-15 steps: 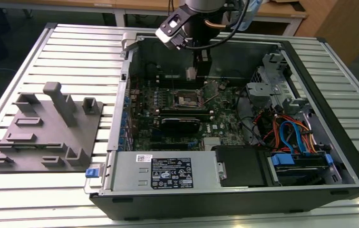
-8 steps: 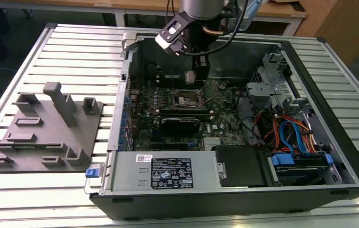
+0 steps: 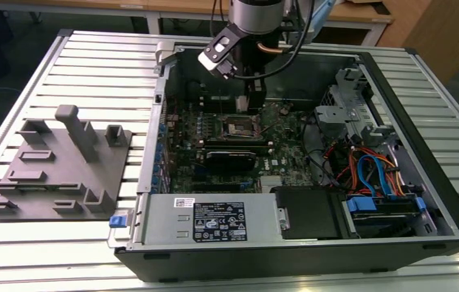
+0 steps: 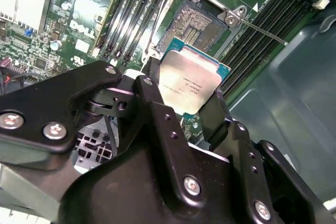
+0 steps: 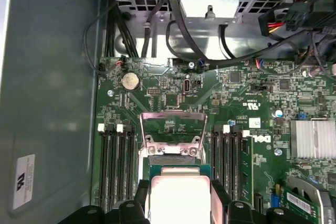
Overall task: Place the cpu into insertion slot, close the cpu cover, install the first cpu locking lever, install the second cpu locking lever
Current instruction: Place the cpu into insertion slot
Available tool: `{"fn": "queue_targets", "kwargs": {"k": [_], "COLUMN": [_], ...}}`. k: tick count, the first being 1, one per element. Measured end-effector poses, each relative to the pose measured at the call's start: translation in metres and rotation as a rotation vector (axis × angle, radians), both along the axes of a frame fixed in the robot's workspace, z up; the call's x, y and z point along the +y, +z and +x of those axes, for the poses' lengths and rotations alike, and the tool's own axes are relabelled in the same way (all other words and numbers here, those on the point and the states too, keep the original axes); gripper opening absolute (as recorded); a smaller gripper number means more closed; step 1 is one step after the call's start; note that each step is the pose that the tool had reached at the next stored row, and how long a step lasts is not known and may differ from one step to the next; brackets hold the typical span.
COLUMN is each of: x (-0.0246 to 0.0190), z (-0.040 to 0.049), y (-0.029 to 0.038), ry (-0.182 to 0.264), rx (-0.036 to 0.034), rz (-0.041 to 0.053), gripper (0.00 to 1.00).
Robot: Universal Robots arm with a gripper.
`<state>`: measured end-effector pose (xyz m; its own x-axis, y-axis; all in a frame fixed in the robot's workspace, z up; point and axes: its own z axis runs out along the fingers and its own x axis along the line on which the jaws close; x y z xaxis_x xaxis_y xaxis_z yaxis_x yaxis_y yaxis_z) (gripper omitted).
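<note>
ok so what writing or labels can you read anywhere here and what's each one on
cpu, gripped by the tool: fine dark print on its metal top, too small to read.
green board: white maker's logo and tiny white markings, too small to read.
black label on the grey box: white print and symbols, too small.
white sticker on the case wall: blurred marks.
Nothing quotes cleanly.
</note>
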<state>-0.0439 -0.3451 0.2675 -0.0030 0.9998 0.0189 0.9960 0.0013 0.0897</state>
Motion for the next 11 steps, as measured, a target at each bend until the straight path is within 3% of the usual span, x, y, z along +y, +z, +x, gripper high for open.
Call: {"fn": "queue_targets", "kwargs": {"k": [11], "x": [0.0], "z": [0.0], "y": [-0.0015], "ry": [0.001], "rx": [0.0], "rz": [0.0], "gripper": [0.54]}}
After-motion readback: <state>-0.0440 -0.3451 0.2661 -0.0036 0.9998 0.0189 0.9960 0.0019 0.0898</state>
